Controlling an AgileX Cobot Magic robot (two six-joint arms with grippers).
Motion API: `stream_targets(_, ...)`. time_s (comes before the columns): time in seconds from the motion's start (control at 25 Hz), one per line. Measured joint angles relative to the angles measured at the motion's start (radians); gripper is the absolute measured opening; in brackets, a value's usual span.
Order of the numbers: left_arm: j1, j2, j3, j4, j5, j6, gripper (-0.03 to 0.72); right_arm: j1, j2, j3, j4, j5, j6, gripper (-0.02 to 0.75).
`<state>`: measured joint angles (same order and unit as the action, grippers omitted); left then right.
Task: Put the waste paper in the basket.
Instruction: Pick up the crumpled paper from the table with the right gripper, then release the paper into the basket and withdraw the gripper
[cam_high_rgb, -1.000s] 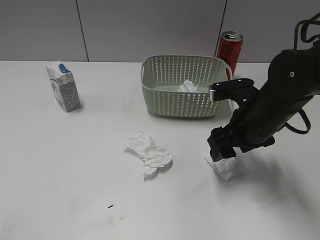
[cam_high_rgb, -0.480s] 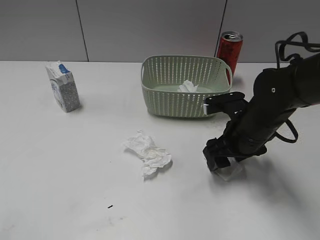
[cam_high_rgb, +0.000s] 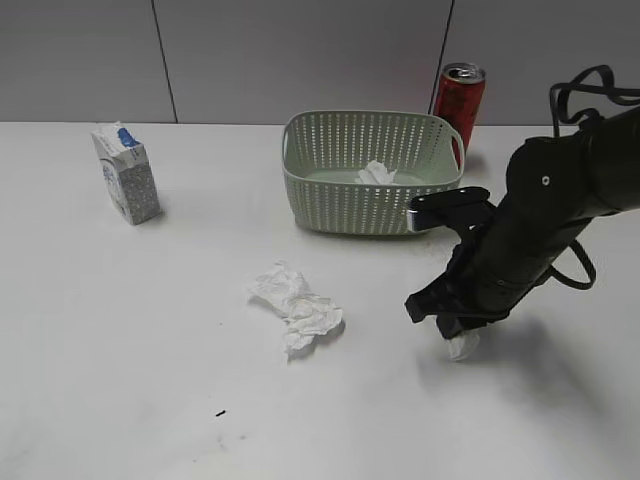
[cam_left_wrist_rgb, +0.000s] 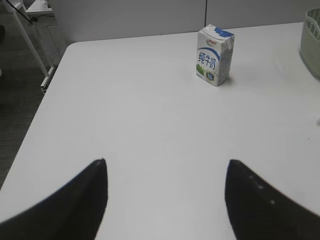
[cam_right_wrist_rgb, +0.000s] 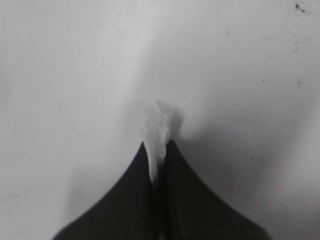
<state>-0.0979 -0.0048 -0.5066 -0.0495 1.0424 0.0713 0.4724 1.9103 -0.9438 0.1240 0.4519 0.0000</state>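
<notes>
Change: right arm's jaws (cam_high_rgb: 455, 330) have come down and closed since a second ago; the waste paper wad (cam_high_rgb: 461, 345) that lay spread under them is now squeezed to a small tuft poking out below the tips.
Right jaws: pressed together on that wad; the right wrist view shows a thin white strip (cam_right_wrist_rgb: 156, 135) pinched between the two tips, the surface (cam_right_wrist_rgb: 75, 75) close behind it.
Meaning for task: grasp looks made, judged from the pinch; lift and carry to the basket (cam_high_rgb: 372, 171) not yet done.
Basket: beyond the right jaws and a little to their left, near; one wad (cam_high_rgb: 376, 173) already lies inside it.
Remaining wad: loose on the surface (cam_high_rgb: 297, 306), well to the left of the right jaws, untouched.
Left jaws: apart (cam_left_wrist_rgb: 165, 197), holding nothing, hovering over bare surface well clear of the work.
Other things: red can (cam_high_rgb: 459, 102) just behind the basket's right corner; milk carton (cam_left_wrist_rgb: 214, 55) ahead of the left jaws, well apart.
Obstructions: near basket wall stands between the right jaws and the drop spot, so the wad likely needs raising above the rim; the can is close to that path.
Risk: thin pinch on soft paper may slip in transit.
</notes>
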Motion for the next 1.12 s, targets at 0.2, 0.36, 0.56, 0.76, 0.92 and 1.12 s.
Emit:
stream_targets(0.2,0.000,0.000,0.000,0.000,0.000,0.000,0.538,0.001,-0.087,-0.036,0.002,0.031,0.000,-0.002)
stream_targets(0.36,0.000,0.000,0.000,0.000,0.000,0.000,0.538,0.001,-0.176,-0.145,0.004,0.009,-0.055,-0.003)
stream_targets(0.56,0.000,0.000,0.000,0.000,0.000,0.000,0.537,0.001,-0.203,-0.285,0.005,-0.212,-0.159,-0.003)
stream_targets(0.76,0.000,0.000,0.000,0.000,0.000,0.000,0.534,0.001,-0.149,-0.303,0.006,-0.570,-0.171,-0.003)
stream_targets(0.92,0.000,0.000,0.000,0.000,0.000,0.000,0.533,0.001,-0.033,-0.304,0.005,-0.749,-0.174,-0.003)
stream_targets(1.12,0.000,0.000,0.000,0.000,0.000,0.000,0.533,0.001,0.105,-0.304,0.005,-0.822,-0.174,0.013)
